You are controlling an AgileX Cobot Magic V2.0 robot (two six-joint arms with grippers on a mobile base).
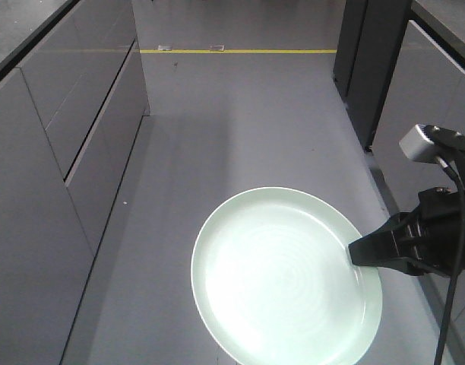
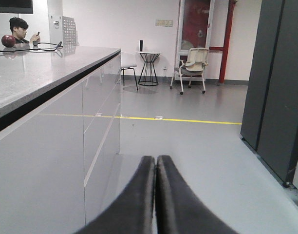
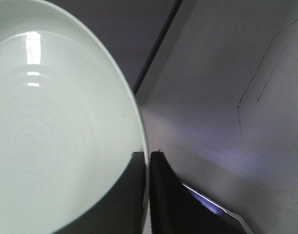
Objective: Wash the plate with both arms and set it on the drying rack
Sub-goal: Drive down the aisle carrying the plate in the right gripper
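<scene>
My right pincer clamps the mint-green plate by its rim, likely leaving its face free for washing; my left pincer rests together, empty.

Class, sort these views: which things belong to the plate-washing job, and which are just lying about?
Job: plate, right end effector shut on its rim, left end effector shut and empty.
Lying about: chair, round table, yellow floor line, counter.

Smooth grey floor with a yellow line across it
</scene>
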